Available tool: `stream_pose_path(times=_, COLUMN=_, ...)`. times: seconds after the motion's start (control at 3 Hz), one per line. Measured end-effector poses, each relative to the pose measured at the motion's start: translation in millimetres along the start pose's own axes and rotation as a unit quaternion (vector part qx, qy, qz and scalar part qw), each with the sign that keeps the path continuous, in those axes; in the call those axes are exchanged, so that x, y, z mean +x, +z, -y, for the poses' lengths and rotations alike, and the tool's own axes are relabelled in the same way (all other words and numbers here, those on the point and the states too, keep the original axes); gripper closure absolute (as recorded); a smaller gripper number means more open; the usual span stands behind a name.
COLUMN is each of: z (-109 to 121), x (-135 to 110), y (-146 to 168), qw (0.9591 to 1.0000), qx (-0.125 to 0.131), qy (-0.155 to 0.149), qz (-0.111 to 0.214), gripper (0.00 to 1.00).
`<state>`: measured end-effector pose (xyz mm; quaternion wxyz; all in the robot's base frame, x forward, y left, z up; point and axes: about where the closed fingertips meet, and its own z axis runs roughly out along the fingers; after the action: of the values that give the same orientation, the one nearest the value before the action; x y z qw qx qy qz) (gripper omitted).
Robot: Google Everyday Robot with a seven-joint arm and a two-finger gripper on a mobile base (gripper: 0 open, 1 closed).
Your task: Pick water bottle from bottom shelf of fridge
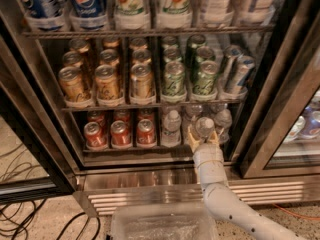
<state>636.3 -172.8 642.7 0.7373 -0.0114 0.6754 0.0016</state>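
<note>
My gripper is at the lower centre-right of the frame, inside the fridge, closed around a bottle at the front of the bottom shelf. A finger sits against each side of it. The hold looks low on a ribbed, slick body, so I think the main risk is slip. If I pull out fast, the bottle may twist or drop back into its lane. Other bottles stand just beside it, one to the left and one to the right, and a sideways drift on the way out could knock either over. The shelf's front edge lies just below my grip, so a low retreat could catch the bottle's base on it. The door frame at right is close too, and swinging my arm that way could strike it.
</note>
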Motion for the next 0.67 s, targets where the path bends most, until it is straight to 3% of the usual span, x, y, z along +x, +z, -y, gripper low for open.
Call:
stream_pose_path(times=0.33, z=0.2, x=-18.0, y=-13.7, qw=0.9994, qx=-0.033, qy=0.002, qz=0.008, gripper=1.00)
stream_pose_path(times=0.67, z=17.9, x=-75.2, y=-48.2, qw=0.9956, qx=-0.072, qy=0.026, qz=0.055, gripper=1.00)
